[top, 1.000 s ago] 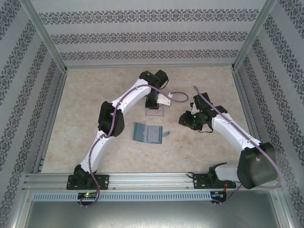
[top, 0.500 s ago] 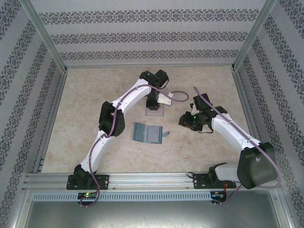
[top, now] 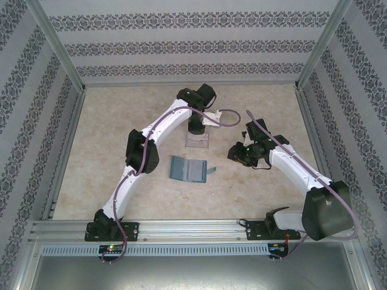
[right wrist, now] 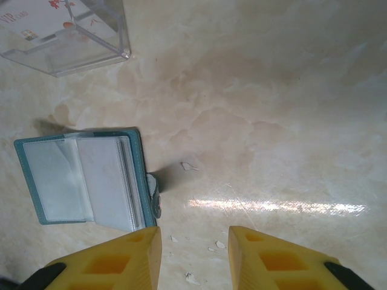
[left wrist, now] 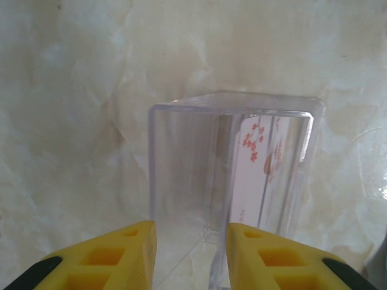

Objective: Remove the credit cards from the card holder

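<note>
The teal card holder (top: pixel 188 170) lies open on the table between the arms, its clear inner sleeves (right wrist: pixel 84 178) facing up and its tab at the right edge. Whether cards sit in the sleeves I cannot tell. One pale credit card (left wrist: pixel 261 172) with red markings stands inside the clear tray (left wrist: pixel 175 181), also seen from the right wrist (right wrist: pixel 36 24). My left gripper (left wrist: pixel 190 232) hangs open above the tray's far part, nothing between its yellow fingers. My right gripper (right wrist: pixel 195 238) is open over bare table, just right of the holder's tab.
The clear plastic tray (top: pixel 197 140) sits just beyond the card holder. Small white flecks (right wrist: pixel 188 165) lie on the table near the right gripper. Patterned walls and a metal frame (top: pixel 66 145) enclose the table on three sides.
The left wrist has lifted and drawn back toward the far side of the clear tray. The right arm and the card holder have not moved.
</note>
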Available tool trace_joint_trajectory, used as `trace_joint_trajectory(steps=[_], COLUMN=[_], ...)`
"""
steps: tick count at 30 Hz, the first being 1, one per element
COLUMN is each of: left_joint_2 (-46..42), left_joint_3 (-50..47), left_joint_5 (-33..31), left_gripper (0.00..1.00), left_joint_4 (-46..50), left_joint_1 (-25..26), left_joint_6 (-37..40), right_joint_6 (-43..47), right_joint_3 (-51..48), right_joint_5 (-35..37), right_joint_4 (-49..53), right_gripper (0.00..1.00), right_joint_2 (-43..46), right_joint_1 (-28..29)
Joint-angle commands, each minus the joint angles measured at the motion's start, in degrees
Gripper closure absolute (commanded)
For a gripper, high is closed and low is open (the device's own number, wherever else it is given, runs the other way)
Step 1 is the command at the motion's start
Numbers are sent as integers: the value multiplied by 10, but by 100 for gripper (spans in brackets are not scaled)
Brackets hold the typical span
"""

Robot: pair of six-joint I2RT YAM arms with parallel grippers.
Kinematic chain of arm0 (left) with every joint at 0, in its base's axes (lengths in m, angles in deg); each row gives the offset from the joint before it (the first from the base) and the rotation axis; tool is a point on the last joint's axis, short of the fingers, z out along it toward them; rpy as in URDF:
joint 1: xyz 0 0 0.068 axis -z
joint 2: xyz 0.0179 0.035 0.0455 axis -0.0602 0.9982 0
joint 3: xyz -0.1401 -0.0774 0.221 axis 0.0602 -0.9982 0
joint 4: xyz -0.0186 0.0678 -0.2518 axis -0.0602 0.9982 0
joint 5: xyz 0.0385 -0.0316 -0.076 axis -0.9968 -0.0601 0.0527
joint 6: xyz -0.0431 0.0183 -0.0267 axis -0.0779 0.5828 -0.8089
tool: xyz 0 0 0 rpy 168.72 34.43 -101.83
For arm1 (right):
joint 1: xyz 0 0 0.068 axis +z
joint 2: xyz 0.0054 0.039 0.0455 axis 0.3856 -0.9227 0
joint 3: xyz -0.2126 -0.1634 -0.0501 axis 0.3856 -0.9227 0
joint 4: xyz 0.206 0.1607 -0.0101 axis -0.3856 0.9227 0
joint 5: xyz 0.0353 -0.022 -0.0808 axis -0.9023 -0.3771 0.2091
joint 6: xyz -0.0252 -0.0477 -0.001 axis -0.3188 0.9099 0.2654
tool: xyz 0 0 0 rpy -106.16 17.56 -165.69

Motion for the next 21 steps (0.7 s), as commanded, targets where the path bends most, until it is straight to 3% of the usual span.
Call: trace_joint_trajectory(steps=[1, 21], left_joint_2=[19, 15], left_joint_3=[-3, -20], left_joint_5=[-6, -10], left_gripper=[65, 60], left_joint_4=[-20, -1], left_joint_1=[-4, -1], left_joint_6=[-16, -29], right_joint_6=[-2, -2], right_joint_3=[-1, 12], right_joint_5=[-2, -8], right_joint_4=[4, 7], right_gripper=[66, 65], right_joint_2=[4, -3], right_joint_1=[-5, -4])
